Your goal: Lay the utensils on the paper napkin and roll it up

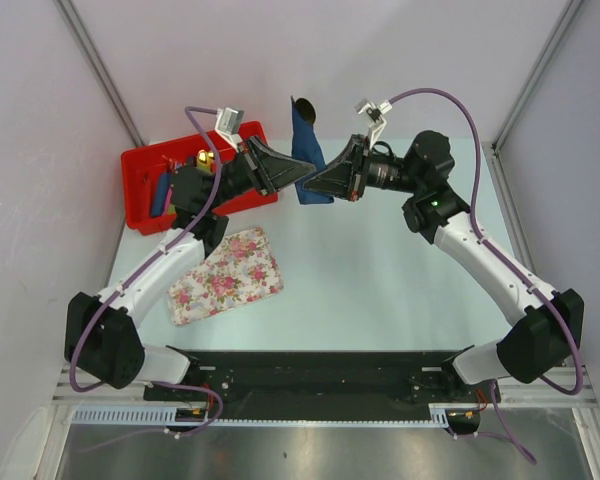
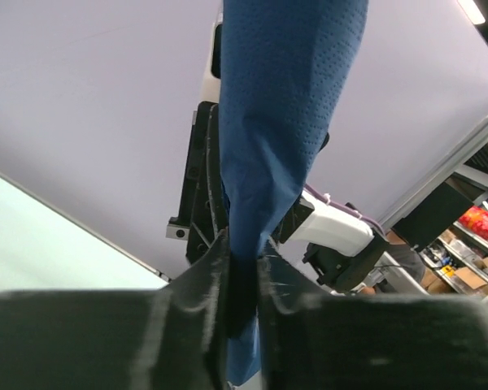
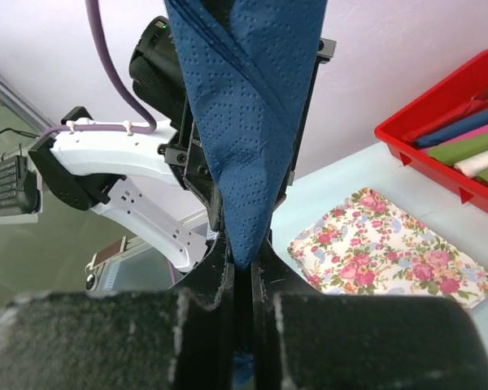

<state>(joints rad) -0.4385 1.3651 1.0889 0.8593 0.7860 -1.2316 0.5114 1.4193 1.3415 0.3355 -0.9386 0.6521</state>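
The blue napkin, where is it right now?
Top view: the napkin is up in the air at the middle back, pinched between the left gripper and right gripper, right of the red bin.

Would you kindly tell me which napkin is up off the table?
The dark navy napkin: it alone is held aloft, pinched by the left claw and right claw, while the coloured rolls lie in the red bin.

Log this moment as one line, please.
left hand: shut on napkin | right hand: shut on napkin | napkin: held in air between both | utensils: round end sticking out of napkin top
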